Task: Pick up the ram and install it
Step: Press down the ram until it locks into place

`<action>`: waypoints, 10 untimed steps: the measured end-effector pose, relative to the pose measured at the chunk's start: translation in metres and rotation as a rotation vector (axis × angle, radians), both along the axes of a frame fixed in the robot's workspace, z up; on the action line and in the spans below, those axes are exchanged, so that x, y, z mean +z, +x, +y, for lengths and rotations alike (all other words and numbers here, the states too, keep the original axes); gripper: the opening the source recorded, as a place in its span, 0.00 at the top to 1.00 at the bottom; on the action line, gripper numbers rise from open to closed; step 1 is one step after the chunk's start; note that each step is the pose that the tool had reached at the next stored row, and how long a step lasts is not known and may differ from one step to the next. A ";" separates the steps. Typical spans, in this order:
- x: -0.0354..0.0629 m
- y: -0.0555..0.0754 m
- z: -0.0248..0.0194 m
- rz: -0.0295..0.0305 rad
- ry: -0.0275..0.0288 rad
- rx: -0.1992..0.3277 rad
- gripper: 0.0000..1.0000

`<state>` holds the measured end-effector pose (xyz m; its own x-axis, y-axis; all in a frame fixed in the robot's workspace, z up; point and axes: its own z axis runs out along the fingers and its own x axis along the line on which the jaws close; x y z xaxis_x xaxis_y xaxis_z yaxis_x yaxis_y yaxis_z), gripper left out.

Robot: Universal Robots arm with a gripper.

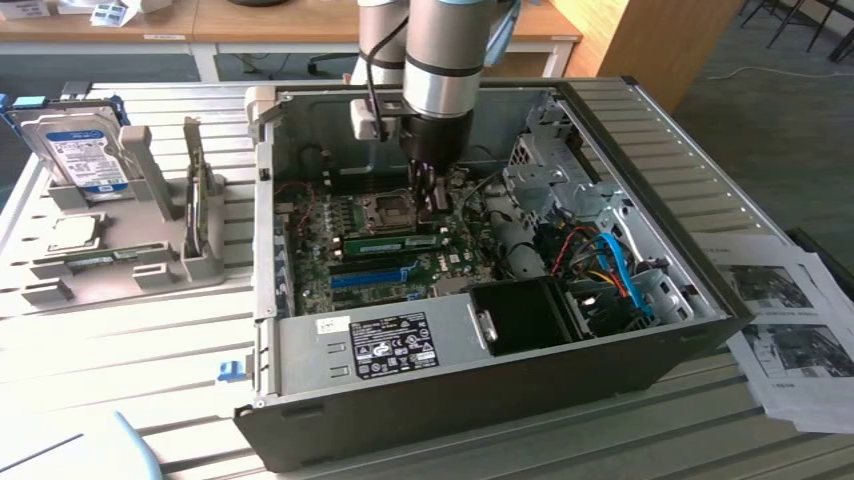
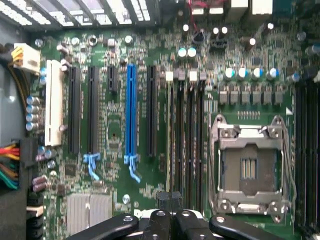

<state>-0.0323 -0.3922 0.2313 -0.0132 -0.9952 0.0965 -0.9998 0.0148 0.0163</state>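
Observation:
In the exterior view the ram (image 1: pixel 394 243), a green stick with a pale label, stands on edge in the motherboard, between the processor socket (image 1: pixel 394 208) and the blue expansion slot (image 1: pixel 368 275). My gripper (image 1: pixel 429 200) reaches down into the open computer case (image 1: pixel 467 370), just above the board near the ram's end on the exterior view's right. Its dark fingers (image 2: pixel 170 200) are pressed together with nothing visible between them. In the wrist view they hang over the end of the long dark memory slots (image 2: pixel 185 135), beside the empty socket (image 2: pixel 248 167).
A grey fixture (image 1: pixel 120 265) on the exterior view's left holds a hard drive (image 1: pixel 80 150) and a square silvery processor chip (image 1: pixel 74 232). Printed sheets (image 1: pixel 787 320) lie to the case's right. Cables (image 1: pixel 614 265) and a drive cage (image 1: pixel 547 165) crowd the case's right side.

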 end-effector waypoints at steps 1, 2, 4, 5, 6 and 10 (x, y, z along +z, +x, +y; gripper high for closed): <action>0.0000 -0.002 0.0000 -0.0001 0.0000 0.000 0.91; 0.0000 -0.005 0.0000 -0.0001 0.0000 0.000 0.91; 0.0000 -0.010 0.0000 -0.0003 0.0000 0.000 0.91; 0.0000 -0.012 0.0000 -0.0003 0.0000 0.000 0.91; 0.0000 -0.014 0.0000 -0.0003 0.0000 0.000 0.91; 0.0000 -0.018 0.0000 -0.0005 0.0001 0.000 0.91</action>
